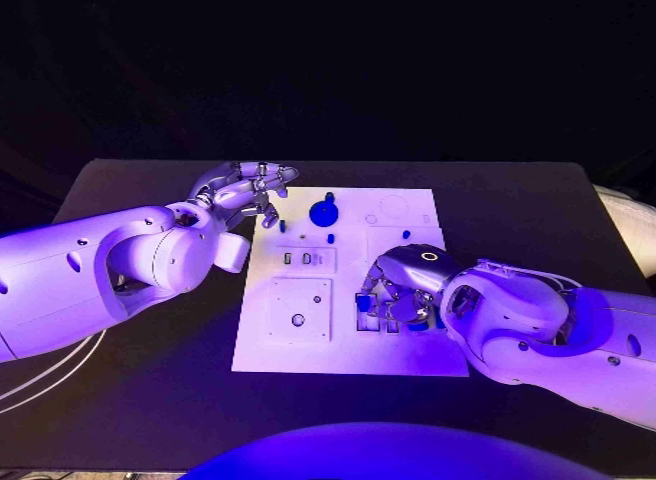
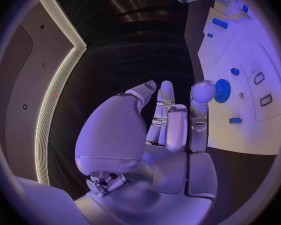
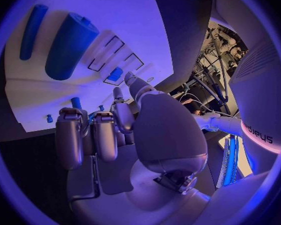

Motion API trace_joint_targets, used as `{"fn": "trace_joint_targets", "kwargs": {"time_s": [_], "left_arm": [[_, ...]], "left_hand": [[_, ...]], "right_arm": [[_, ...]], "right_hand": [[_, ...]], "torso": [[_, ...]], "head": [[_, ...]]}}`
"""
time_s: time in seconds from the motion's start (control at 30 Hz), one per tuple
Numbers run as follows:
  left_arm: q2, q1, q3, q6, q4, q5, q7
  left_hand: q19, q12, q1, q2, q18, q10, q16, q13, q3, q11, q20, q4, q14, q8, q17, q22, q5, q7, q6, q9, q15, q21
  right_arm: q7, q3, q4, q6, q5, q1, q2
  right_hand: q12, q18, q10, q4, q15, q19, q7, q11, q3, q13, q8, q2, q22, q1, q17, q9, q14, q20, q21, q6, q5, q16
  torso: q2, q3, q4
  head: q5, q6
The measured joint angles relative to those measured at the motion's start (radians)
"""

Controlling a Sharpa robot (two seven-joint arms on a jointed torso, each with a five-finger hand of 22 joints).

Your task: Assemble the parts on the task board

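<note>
Here, board: the white board (image 1: 350, 345) lies mid-table with blue parts on it
Gear: a round blue gear (image 1: 324, 213) sits near the board's far edge, just beside the left hand
Left hand: left hand (image 1: 246, 192) hangs at the board's far-left corner, fingers apart, holding nothing
Right hand: right hand (image 1: 400, 285) is curled low over the blue pieces (image 1: 366, 301) on the near-right part; whether it grips one I cannot tell
Cylinders: a thick cylinder (image 3: 70, 45) and a thin rod (image 3: 32, 25) lie loose on the board
Risk: curled fingers could nudge or roll the loose pieces, or shove the board, since it seems unclamped
Risk, left: a careless sweep may knock the gear off its seat
</note>
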Motion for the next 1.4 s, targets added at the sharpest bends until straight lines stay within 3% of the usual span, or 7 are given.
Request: {"fn": "trace_joint_targets", "kwargs": {"time_s": [0.7, 1.4], "left_arm": [[0.0, -0.001, 0.0, -0.001, -0.004, 0.001, -0.008], [0.0, -0.002, 0.0, 0.0, -0.007, 0.001, -0.02]], "left_hand": [[0.0, 0.0, 0.005, -0.003, 0.0, -0.001, 0.0, -0.004, -0.003, -0.001, 0.0, -0.003, 0.0, 0.0, 0.001, -0.002, 0.0, 0.0, 0.0, -0.004, 0.0, -0.003], [0.0, 0.0, 0.005, -0.003, 0.0, -0.001, 0.0, -0.005, -0.003, -0.001, 0.0, -0.003, 0.0, 0.0, 0.001, -0.003, 0.0, 0.0, 0.0, -0.006, 0.0, -0.003]], "right_arm": [[-0.018, -0.002, -0.011, 0.022, -0.019, -0.014, 0.018], [-0.042, -0.002, -0.021, 0.06, -0.079, -0.019, 0.039]], "right_hand": [[0.0, 0.0, 0.0, 0.01, 0.0, 0.0, -0.003, 0.0, 0.001, 0.001, -0.002, -0.008, 0.001, -0.008, 0.0, -0.001, 0.0, 0.0, 0.0, 0.003, -0.006, 0.0], [0.0, 0.0, 0.0, 0.02, 0.0, 0.0, 0.006, 0.0, 0.006, -0.002, -0.01, -0.012, 0.0, -0.02, 0.0, -0.003, 0.0, 0.0, 0.0, -0.01, -0.019, 0.0]], "torso": [[0.0, 0.0, 0.0024], [0.0, -0.0003, 0.0022]], "head": [[0.0, -0.004], [0.001, -0.013]]}}
